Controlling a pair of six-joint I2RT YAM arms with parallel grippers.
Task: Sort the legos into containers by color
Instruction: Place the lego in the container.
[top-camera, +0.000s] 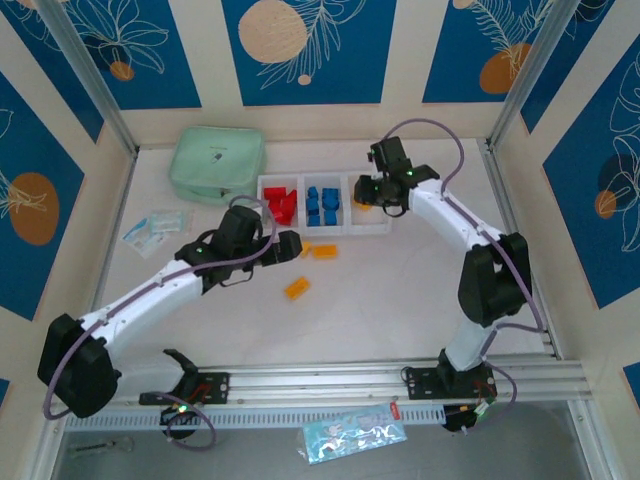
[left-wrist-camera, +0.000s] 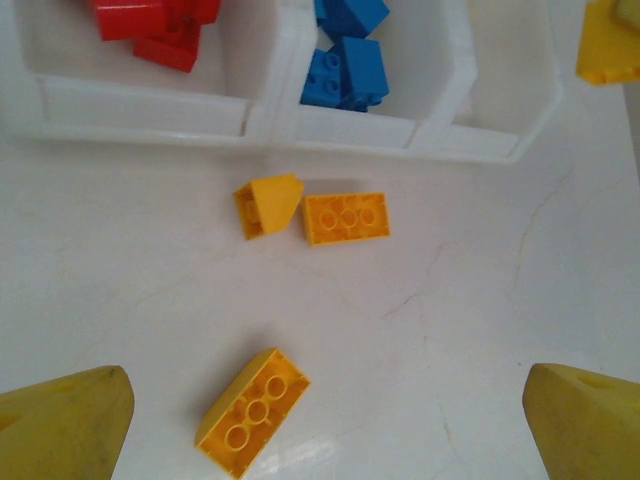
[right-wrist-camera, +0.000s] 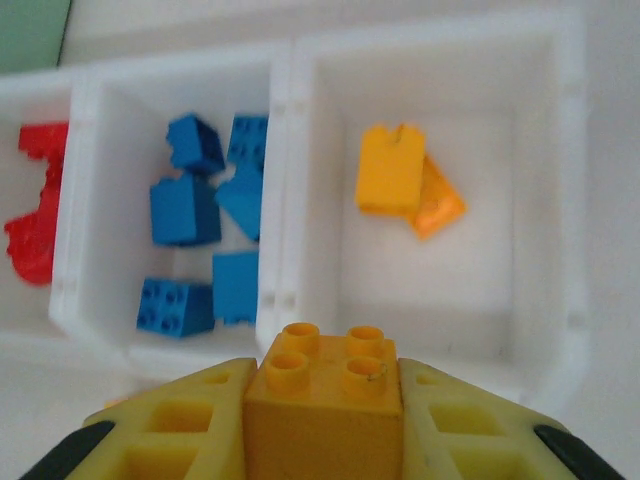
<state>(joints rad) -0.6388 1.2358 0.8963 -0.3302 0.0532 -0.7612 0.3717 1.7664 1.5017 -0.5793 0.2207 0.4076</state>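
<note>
- The left arm (top-camera: 150, 290) is seen stretched diagonally from the near-left corner toward the centre of the table (top-camera: 400, 290), its wrist turned downward.
- The left gripper (left-wrist-camera: 325, 395) is held wide open above the table, with one yellow finger (left-wrist-camera: 60, 420) at each lower corner of the wrist view.
- Three yellow bricks are pictured loose on the table. An oblong brick (left-wrist-camera: 252, 410) lies between the open fingers, nearer the left one.
- A wedge brick (left-wrist-camera: 268, 205) and a second oblong brick (left-wrist-camera: 346, 217) lie side by side, just in front of the bins (left-wrist-camera: 140, 105).
- The right arm (top-camera: 470, 230) is folded at the elbow and reaches back and leftward to the row of bins.
- The right gripper (right-wrist-camera: 325, 435) is clamped on a square brick (right-wrist-camera: 325, 375), yellow, held studs-up at the near wall of the right bin (right-wrist-camera: 560, 200).
- Two yellow bricks (right-wrist-camera: 390, 170) are seen inside that bin, one partly under the other.
- The middle bin is filled with blue bricks (right-wrist-camera: 195, 205). The left bin's red bricks (right-wrist-camera: 35, 225) are cut off by the frame edge.
- A yellow shape (left-wrist-camera: 610, 45) at the left wrist view's top right corner is cropped and cannot be identified.
</note>
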